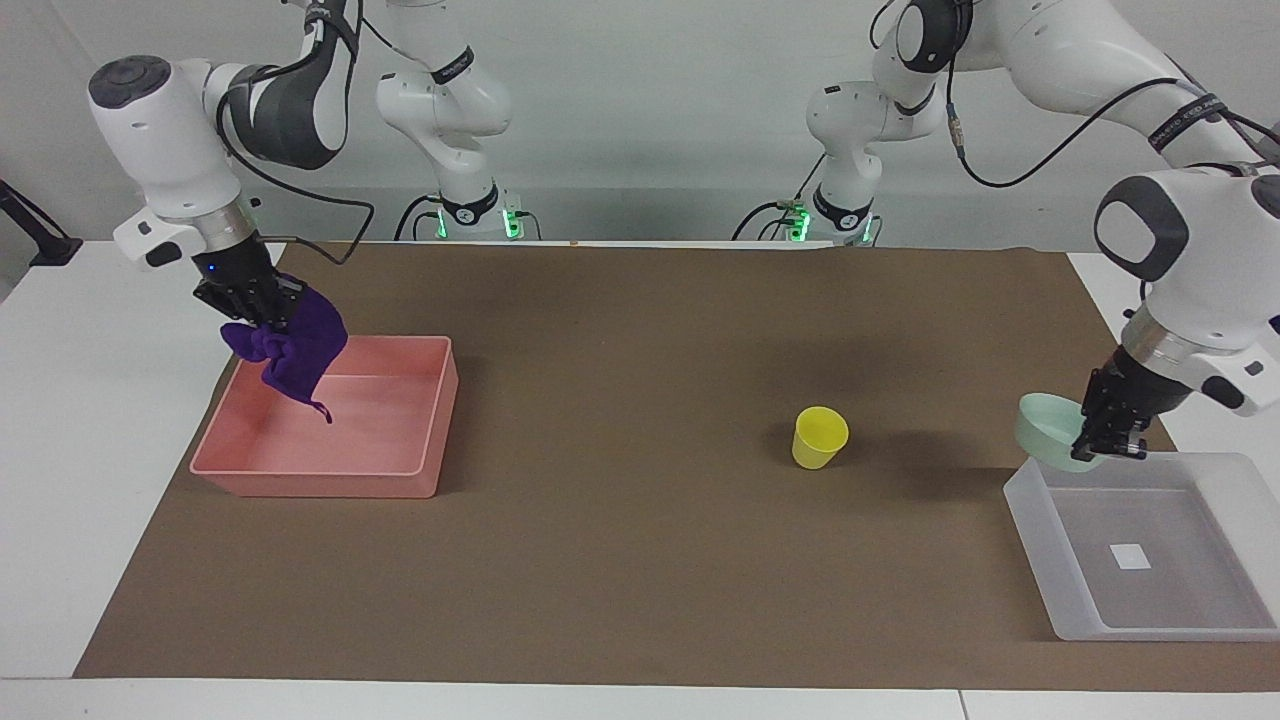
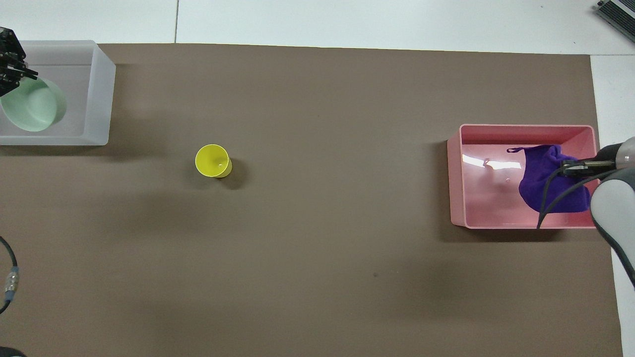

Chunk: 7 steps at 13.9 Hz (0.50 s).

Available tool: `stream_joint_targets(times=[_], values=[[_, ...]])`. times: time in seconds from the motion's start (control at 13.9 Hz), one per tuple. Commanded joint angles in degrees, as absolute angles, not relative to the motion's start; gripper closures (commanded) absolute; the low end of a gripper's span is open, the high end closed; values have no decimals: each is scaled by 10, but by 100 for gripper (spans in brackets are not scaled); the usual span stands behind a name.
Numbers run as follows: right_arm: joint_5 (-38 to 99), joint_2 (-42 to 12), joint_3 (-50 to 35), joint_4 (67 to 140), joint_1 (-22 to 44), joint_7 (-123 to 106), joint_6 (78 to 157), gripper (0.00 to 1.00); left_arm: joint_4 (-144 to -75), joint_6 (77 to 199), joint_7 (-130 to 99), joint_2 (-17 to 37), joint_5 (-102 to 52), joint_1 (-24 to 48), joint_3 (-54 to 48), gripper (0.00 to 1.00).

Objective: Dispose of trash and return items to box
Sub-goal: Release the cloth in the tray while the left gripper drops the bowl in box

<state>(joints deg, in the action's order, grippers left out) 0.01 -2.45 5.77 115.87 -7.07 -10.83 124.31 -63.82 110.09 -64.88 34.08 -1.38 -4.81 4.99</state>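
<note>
Cloth (image 1: 292, 350), deep purple, bunched, hangs from the right gripper (image 1: 262, 308) over the pink tray (image 1: 415, 472), at the tray's end away from the desk's middle. Jaws pinched on the cloth's top. Thin loop dangles lowest, inside the tray's outline; cannot tell whether it touches the tray floor. Overhead view: cloth (image 2: 544, 178) covers the part of the pink tray (image 2: 526, 130) toward the right arm's end.

Bowl (image 1: 1048, 430), mint green, held tilted by the left gripper (image 1: 1108, 440), jaws closed on its rim. It is up off the desk, over the box's (image 1: 1030, 505) rim on the side nearer the robots. Overhead view: bowl (image 2: 31, 105) sits within the outline of the box (image 2: 101, 94), left gripper (image 2: 14, 75) at its edge.

Box: translucent, whitish-grey, at the left arm's end of the desk; white sticker (image 1: 1132, 557) on its floor.

Cup (image 1: 820, 437), yellow, upright on the brown mat (image 1: 620, 560), between the two trays, closer to the box. Well apart from both grippers. Seen open-topped in the overhead view (image 2: 213, 160).

Mat covers most of the white desk (image 1: 90, 420).
</note>
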Motion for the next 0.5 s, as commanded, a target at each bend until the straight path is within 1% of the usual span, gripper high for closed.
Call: stream_joint_targets(times=[0.0, 0.22, 0.43], values=[[12, -33, 53, 1198, -70, -105, 1301, 100, -548, 1107, -650, 408, 6, -54, 51, 100], [13, -55, 51, 1222, -55, -85, 1350, 100, -548, 1150, -646, 431, 20, -54, 52, 100], [13, -68, 51, 1242, -45, -67, 1395, 100, -556, 1171, -626, 436, 25, -65, 47, 100]])
